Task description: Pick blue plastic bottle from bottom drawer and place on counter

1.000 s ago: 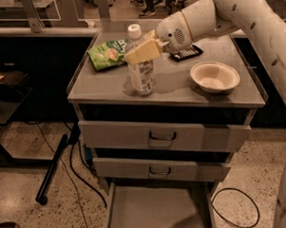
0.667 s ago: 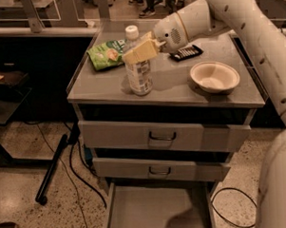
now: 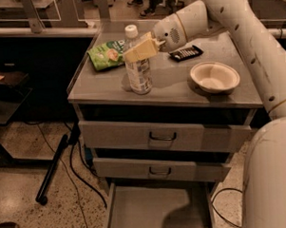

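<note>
The blue plastic bottle [image 3: 139, 75], clear with a white cap and a pale label, stands upright on the counter [image 3: 170, 91], left of its middle. My gripper [image 3: 140, 49] reaches in from the right and sits at the bottle's upper part, just below the cap. The bottom drawer [image 3: 156, 210] is pulled out near the floor, and its flat floor shows nothing in it.
A white bowl [image 3: 214, 76] sits on the counter's right side, a green snack bag [image 3: 106, 53] at the back left, and a flat black object [image 3: 186, 52] at the back. The two handled drawers [image 3: 162, 136] are closed. My arm [image 3: 269, 167] fills the right edge. Cables and a black pole [image 3: 52, 169] lie on the floor at the left.
The bottle stays where it stood on the counter and the gripper stays at its top. My arm's lower part has come further into view on the right.
</note>
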Controlling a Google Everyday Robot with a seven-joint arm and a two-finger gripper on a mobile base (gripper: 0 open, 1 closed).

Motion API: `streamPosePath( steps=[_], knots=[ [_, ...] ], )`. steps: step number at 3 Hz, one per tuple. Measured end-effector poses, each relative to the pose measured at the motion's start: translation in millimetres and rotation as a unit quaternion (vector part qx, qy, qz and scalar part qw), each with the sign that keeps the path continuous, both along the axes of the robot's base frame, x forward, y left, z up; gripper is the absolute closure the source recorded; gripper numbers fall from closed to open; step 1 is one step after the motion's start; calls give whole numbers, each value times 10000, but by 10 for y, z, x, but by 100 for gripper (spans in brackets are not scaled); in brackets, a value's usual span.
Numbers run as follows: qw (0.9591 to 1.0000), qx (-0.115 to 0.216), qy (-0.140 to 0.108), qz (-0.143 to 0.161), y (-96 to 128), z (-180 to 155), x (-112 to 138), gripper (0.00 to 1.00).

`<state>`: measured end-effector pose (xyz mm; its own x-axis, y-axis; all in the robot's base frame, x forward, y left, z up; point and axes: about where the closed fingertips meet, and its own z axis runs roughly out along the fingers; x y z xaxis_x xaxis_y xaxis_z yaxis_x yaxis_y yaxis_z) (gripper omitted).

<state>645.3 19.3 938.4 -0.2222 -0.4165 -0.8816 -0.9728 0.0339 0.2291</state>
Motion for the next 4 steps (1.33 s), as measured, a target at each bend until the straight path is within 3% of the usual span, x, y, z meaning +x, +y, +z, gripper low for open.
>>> streamPosePath(
  steps=[3, 4],
  knots=[
    [10000, 0, 0, 0, 1, 0, 0, 34],
    [10000, 0, 0, 0, 1, 0, 0, 3]
  ],
)
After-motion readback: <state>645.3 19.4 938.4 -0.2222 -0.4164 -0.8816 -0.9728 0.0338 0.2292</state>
